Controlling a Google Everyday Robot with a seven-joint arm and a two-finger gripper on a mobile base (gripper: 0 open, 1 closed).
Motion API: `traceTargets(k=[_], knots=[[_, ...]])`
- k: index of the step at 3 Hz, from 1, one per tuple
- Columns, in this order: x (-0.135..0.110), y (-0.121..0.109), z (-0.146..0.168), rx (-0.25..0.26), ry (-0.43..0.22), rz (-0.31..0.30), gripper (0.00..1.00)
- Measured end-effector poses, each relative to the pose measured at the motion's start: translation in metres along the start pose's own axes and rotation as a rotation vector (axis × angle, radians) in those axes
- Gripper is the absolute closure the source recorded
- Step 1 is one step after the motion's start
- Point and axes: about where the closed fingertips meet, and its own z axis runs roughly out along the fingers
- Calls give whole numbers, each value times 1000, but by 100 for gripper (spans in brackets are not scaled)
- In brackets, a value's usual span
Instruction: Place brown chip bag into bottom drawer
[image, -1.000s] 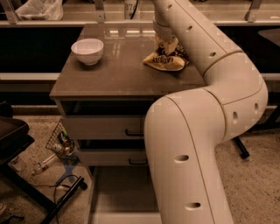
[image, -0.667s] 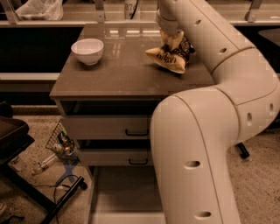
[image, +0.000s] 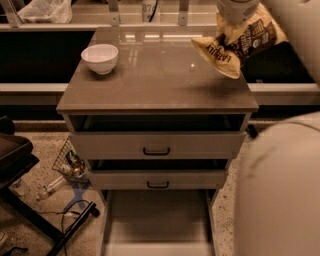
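- Grey-beige bottom drawer (image: 157, 220) sits pulled out nearest you; aim for the middle of its floor.
- The upper drawers (image: 200, 144) jut slightly, so carry the load forward past their fronts before lowering.
- The white bowl (image: 100, 57) stands far left on the cabinet top (image: 150, 85), well apart from your path.
- Farthest, the gripper (image: 235, 17) is clamped on the brown chip bag (image: 235, 47), which hangs above the top's right rear. Move gently, as the crinkly film may slip.
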Motion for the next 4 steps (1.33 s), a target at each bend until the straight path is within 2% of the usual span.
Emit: traceTargets(k=[1,2,3,4], knots=[[18,73,-79,96,-6,187,100],[10,135,-134,164,-19,327,100],[-14,197,-159,177,-34,363,100],[-26,226,-145,127,-44,370,100]])
